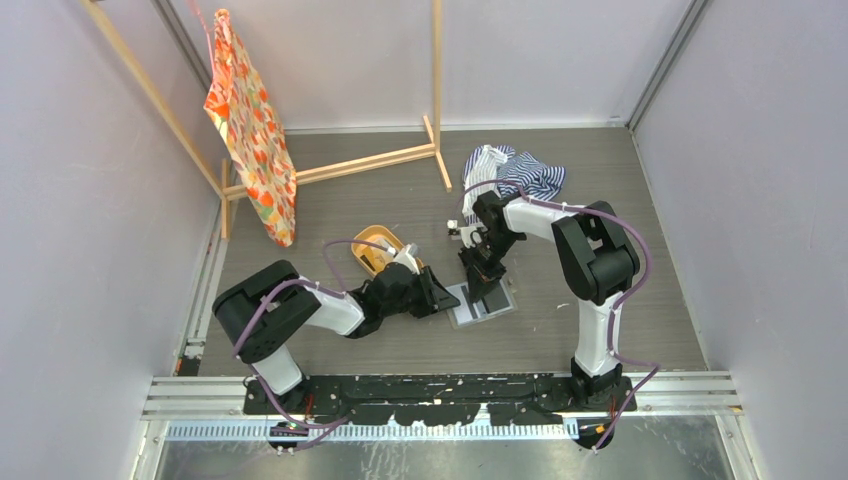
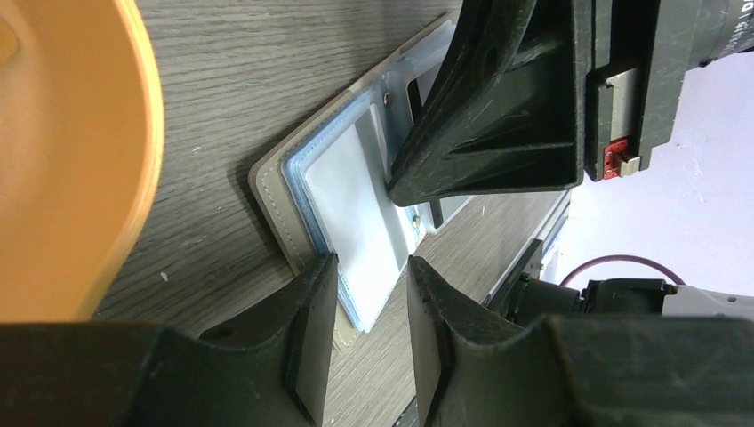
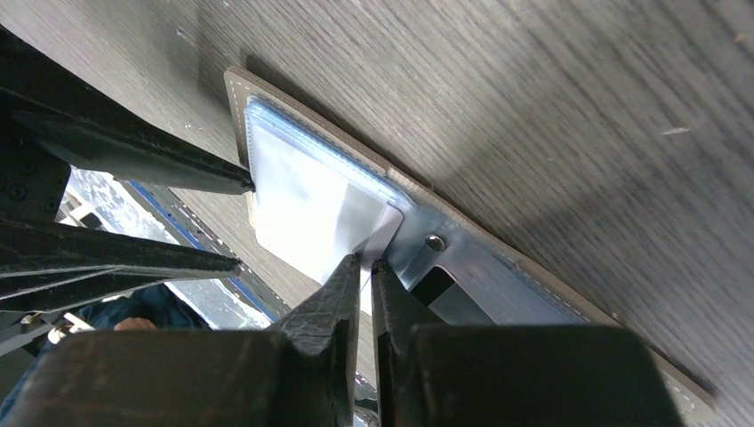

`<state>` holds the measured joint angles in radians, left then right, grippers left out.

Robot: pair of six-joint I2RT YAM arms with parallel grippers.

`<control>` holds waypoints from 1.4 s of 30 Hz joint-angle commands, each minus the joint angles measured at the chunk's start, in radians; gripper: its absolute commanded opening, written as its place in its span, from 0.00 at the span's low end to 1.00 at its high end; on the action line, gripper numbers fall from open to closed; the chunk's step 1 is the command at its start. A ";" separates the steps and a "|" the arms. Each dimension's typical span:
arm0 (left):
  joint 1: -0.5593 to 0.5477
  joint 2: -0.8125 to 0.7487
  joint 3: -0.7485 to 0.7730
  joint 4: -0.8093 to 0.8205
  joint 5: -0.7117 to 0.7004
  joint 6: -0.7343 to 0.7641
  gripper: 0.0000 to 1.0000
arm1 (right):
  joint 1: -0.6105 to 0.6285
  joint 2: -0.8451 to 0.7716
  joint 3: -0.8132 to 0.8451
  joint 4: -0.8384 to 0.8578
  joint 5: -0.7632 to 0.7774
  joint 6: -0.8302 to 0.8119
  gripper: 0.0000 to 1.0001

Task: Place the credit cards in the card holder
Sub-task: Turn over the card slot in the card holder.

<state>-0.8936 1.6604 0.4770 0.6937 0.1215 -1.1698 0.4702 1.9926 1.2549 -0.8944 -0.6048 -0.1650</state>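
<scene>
We are seating a white card in the card holder (left gripper half-open, steadying the sleeves); right gripper narrow, grip unclear; next calling for a clean release.

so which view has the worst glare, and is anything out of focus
Right wrist: the card holder washes out almost white across its clear sleeves, so what is inside them is hard to read. Left wrist: the orange tray at the left edge is a soft blur, while the holder is sharp. Top external: even light, faint shadows, no glare.
</scene>
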 commanded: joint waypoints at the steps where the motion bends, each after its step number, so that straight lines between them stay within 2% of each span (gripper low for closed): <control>1: 0.004 0.010 0.025 0.118 0.016 -0.025 0.36 | 0.004 0.006 0.026 0.008 -0.013 -0.019 0.15; 20: 0.004 0.110 0.000 0.383 0.044 -0.124 0.37 | -0.024 -0.014 0.027 0.002 -0.061 -0.023 0.21; 32: 0.004 0.118 0.013 0.382 0.042 -0.128 0.33 | -0.060 -0.070 0.030 -0.015 -0.110 -0.041 0.34; 42: 0.004 0.102 0.055 0.305 0.053 -0.110 0.33 | -0.119 -0.127 0.030 -0.026 -0.155 -0.053 0.37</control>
<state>-0.8898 1.7763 0.4915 0.9913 0.1612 -1.3010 0.3763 1.9339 1.2552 -0.9127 -0.7136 -0.1940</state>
